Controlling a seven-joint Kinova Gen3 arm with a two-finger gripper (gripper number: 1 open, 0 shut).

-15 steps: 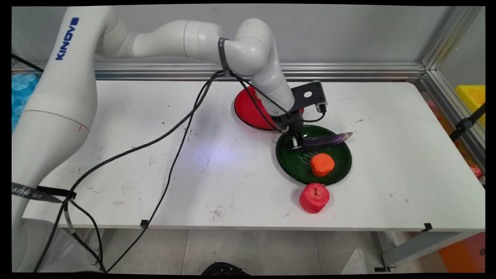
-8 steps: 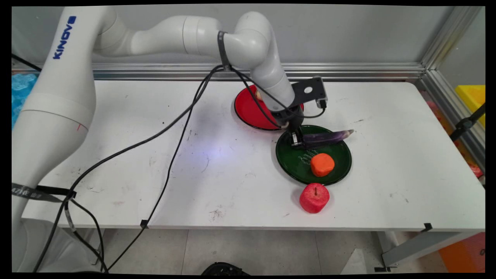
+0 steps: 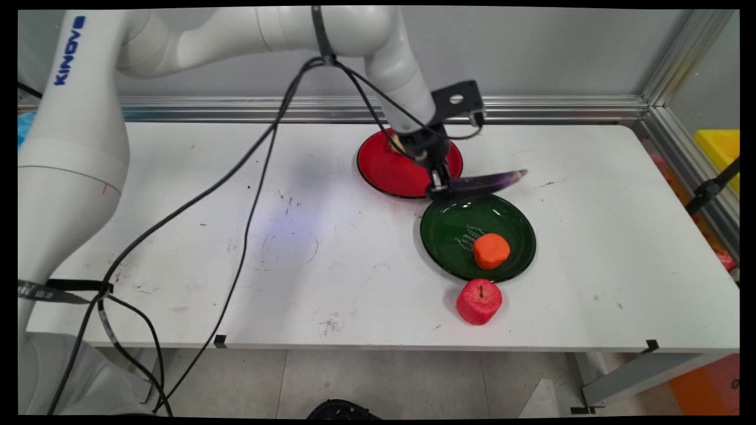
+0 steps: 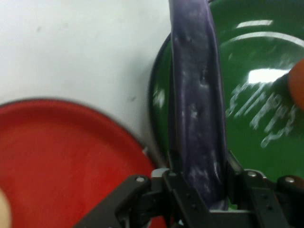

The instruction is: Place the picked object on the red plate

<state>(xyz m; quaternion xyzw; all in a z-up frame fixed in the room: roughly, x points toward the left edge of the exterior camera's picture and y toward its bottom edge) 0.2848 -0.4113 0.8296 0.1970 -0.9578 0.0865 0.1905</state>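
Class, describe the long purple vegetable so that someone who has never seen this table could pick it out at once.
Start at the white table and find the two plates near its far side, a red plate and a green plate. Above the gap between them, the claw grips one end of the eggplant. It alone is long, thin and dark purple; its neighbours are round, orange or red.

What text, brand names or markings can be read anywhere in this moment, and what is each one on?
"KINOV": blue letters on the arm's large white link; the word's end turns out of sight.
White scrawled markings on the green plate: not readable as words in either view.
No lettering shows on the red plate, the purple eggplant, the orange fruit or the red apple.
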